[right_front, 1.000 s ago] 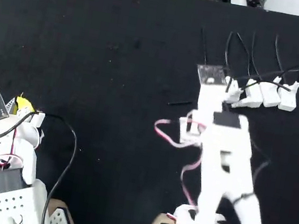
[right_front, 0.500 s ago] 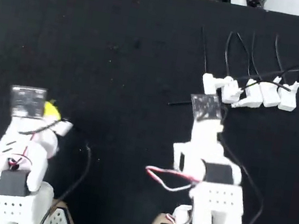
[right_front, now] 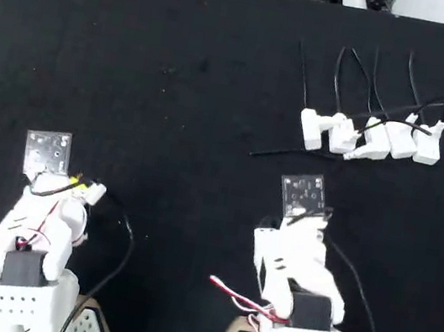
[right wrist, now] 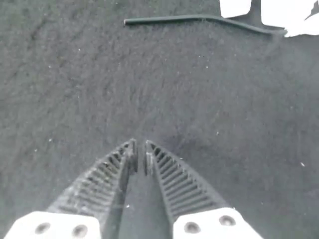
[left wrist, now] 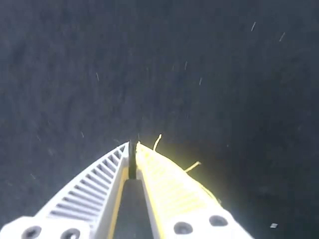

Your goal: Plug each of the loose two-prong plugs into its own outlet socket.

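Left gripper (left wrist: 133, 147) and right gripper (right wrist: 139, 148) sit closed and empty over the near worktop (right_front: 176, 82); plugs (right_front: 369, 136) lie far right.

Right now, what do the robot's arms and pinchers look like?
The left arm and right arm are chunky white plastic with black motors, red-and-white wires and a square board each. The left gripper has one white and one yellow ribbed finger; the right gripper has two dark grey ones.

Both my arms: white plastic, black servo blocks, grey square board atop each wrist. L arm (right_front: 34, 245): red+white wires, black cable. L fingers (left wrist: 94, 194) ribbed, one white, one yellow. R arm (right_front: 299, 264): red/white wire loop. R fingers (right wrist: 102, 184) ribbed, dark grey, w/ screw holes at base.
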Robot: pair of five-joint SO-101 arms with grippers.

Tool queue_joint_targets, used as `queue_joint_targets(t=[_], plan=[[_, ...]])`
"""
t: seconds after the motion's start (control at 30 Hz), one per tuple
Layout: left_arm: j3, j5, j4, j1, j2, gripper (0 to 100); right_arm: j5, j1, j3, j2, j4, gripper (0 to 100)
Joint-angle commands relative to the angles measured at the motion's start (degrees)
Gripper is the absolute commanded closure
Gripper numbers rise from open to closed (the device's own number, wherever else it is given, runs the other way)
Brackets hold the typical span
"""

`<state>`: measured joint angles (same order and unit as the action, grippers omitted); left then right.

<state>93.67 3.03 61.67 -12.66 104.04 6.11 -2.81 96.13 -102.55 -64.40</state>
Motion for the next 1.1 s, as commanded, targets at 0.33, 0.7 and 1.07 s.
queue_joint_targets(t=[0.33,0.7,1.07], plan=[[3.6,-1.0,10.5,1.5,0.4,97,0.2,1.0,0.4,-5.1,-10.1,98.7],[3.6,-1.0,11.3,1.2,0.4,97,0.3,1.0,0.4,-5.1,-10.0,98.7],[3.6,-1.0,11.3,0.6,0.6,97,0.4,4.0,0.4,-6.2,-10.0,98.7]])
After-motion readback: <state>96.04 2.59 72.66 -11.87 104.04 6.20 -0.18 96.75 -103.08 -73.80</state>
